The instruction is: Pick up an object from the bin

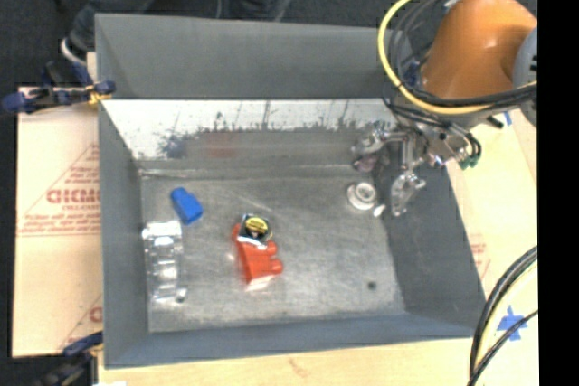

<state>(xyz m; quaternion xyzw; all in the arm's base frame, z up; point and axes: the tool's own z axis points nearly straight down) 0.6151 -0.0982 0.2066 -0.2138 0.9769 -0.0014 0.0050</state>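
My gripper [385, 169] hangs low at the right side of the bin, near the right wall, open with nothing between its fingers. A small pale round thing [362, 195] lies on the bin floor just left of and below the lower fingertip; whether they touch I cannot tell. Further left, near the middle of the floor, lies a red blocky thing [256, 258] with a black and yellow cap at its top end.
A small blue wedge-shaped piece [186, 205] and a clear plastic packet [164, 260] lie at the left of the floor. The arm's orange cover and looped cables hang over the bin's right rear corner.
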